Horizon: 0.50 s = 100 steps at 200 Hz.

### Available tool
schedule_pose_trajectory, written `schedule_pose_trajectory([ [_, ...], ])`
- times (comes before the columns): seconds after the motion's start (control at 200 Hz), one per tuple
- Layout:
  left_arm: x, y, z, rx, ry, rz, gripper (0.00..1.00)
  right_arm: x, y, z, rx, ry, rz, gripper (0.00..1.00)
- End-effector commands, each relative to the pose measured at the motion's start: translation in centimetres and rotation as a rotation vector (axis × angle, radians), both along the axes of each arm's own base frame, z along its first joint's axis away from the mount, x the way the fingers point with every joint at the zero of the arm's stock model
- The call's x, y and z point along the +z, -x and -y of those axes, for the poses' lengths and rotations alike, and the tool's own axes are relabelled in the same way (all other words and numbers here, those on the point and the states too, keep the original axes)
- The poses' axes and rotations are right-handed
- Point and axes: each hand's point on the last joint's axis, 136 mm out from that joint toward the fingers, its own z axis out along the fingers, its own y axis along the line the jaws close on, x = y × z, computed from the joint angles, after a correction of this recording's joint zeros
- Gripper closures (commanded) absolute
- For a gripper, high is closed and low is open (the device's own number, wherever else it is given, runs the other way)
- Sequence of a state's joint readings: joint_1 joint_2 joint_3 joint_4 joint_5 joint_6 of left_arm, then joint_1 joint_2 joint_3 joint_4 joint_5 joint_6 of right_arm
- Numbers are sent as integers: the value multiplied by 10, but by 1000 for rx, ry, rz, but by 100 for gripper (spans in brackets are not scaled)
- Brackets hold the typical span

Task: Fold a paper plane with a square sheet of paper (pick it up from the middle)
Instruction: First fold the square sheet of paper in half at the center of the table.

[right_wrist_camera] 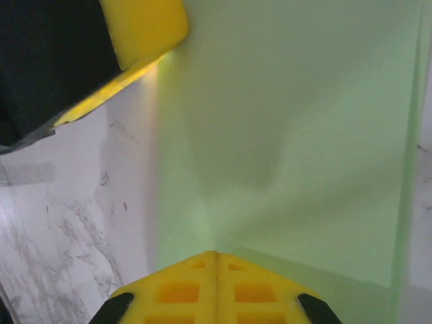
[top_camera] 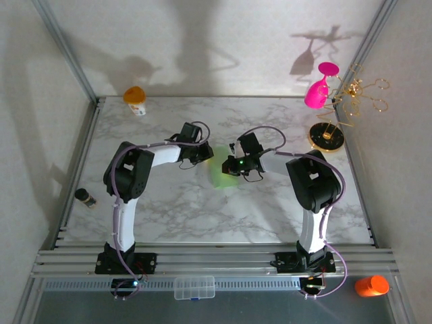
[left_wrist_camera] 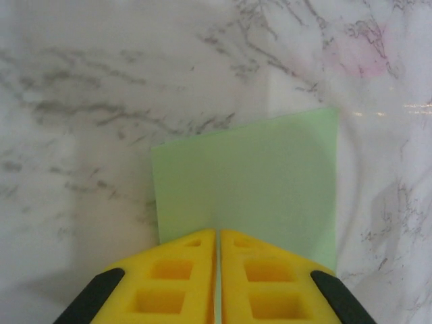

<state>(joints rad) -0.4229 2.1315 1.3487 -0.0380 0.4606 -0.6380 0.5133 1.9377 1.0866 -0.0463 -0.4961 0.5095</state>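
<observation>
1. A pale green square sheet of paper [top_camera: 219, 174] sits at the centre of a marble tabletop [top_camera: 169, 216], between two robot arms that reach in from either side.
2. The left end effector [left_wrist_camera: 217, 236] has its yellow fingers slightly apart and opening over one edge of the sheet, not nipping it. The paper beyond them lies smooth and flat.
3. The right end effector [right_wrist_camera: 217, 255] is closed, on the other side of the sheet. Soft creases fan out from its tips, so it looks pinched on the paper.
4. Handling, as a judgement: the sheet is very light, limp and easily creased or torn (a stray tug from either side could wrinkle it). It probably slides readily on the polished marble, so a gentle pinch at the middle of an edge seems the safest hold.
5. Nothing crowds the work. A pink glass [top_camera: 317, 91] and a gold stand [top_camera: 327, 137] are well apart at the far right. An orange-topped bottle [top_camera: 135, 99] is at the far left corner, and a small dark bottle [top_camera: 84, 197] is at the left edge.
</observation>
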Motion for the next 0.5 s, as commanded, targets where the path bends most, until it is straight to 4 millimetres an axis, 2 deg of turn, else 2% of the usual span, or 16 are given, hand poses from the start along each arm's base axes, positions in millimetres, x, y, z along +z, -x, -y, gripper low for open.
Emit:
schedule_pose_trajectory([
  [0.0,-17,4,-8,-67,-64,-40,87,-16,4,5,-43,20,-42,97],
  [0.13,12,-3,2,-64,-2,5,83,-20,3,9,-75,42,-58,97],
  [0.255,40,6,5,-29,63,36,78,-13,-1,7,-86,33,-46,97],
  [0.496,48,39,12,25,125,13,80,14,-5,1,-92,-39,8,94],
])
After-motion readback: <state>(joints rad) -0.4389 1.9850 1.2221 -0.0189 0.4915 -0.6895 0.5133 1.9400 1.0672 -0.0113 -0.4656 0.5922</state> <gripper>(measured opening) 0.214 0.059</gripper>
